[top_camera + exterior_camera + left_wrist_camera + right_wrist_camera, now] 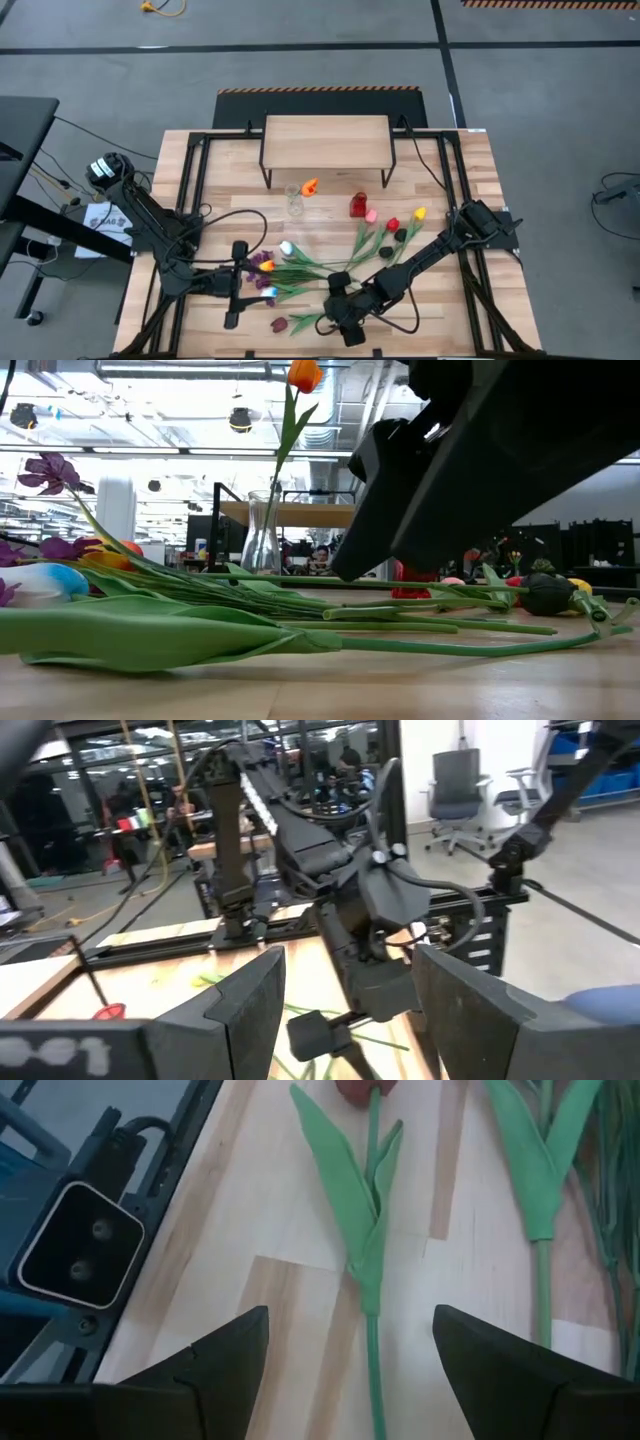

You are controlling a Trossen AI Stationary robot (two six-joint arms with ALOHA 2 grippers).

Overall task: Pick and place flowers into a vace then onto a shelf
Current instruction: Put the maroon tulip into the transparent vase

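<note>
We see the plank table (470, 190) filling the middle of the high view, its near edge cut off by the frame's bottom. At its upper centre stands the shelf (326, 141), a light wooden top on thin black legs, bare on top.

The 2 arms come next. The left arm reaches in from the left edge, and its left gripper (236, 300) sits at lower centre-left, close beside the flowers' heads. In the left wrist view its fingers (245, 1010) stand apart with nothing between them. The right arm runs diagonally from the right, and the right gripper (345, 322) hangs at bottom centre over the stems. In the right wrist view its fingers (225, 1355) are spread wide, straddling a green stem with 2 leaves (371, 1230) without touching it; the stem's head is cut off at that frame's top. In the low view the right arm's dark bulk blocks the upper right, hiding much behind it.

The flowers (320, 262) lie loose on the table in the lower middle, stems crossing so we cannot count them surely; heads show red, yellow, pink, white and dark purple.

Just below the shelf stands a clear glass vase (294, 203), hard to make out from above, holding 1 orange tulip (310, 186). A small red object (359, 206) sits to its right; we cannot tell what it is.
</note>
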